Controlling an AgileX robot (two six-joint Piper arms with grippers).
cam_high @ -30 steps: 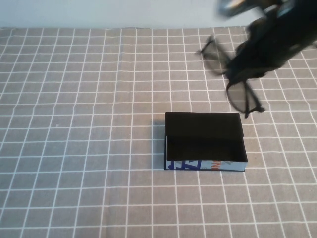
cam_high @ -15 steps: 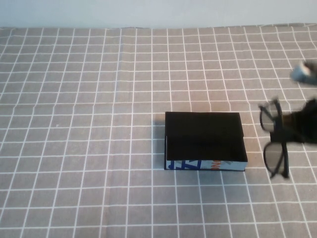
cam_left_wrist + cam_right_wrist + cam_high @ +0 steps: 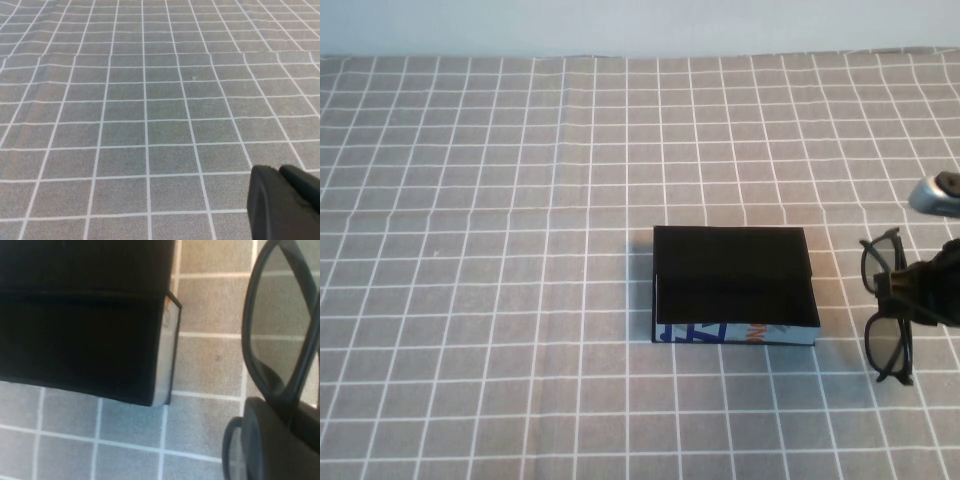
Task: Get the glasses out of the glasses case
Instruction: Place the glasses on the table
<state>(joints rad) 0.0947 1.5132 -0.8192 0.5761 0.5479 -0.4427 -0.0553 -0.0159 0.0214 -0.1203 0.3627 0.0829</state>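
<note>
The glasses case (image 3: 730, 268) lies open at the table's middle, black inside, its white printed side toward me. It also shows in the right wrist view (image 3: 85, 325) and looks empty. The black glasses (image 3: 887, 345) are to the right of the case, apart from it, held at the bridge by my right gripper (image 3: 912, 290), which is shut on them. In the right wrist view the glasses (image 3: 275, 335) hang in my right gripper (image 3: 292, 412) well above the cloth. My left gripper (image 3: 286, 200) is out of the high view, shut and empty over bare cloth.
A grey cloth with a white grid (image 3: 500, 250) covers the whole table. A silver part of my right arm (image 3: 938, 193) shows at the right edge. A pale wall runs along the far edge.
My right gripper has carried the glasses from high at the back right down toward me, to a lower spot just right of the case. The case has not moved.
</note>
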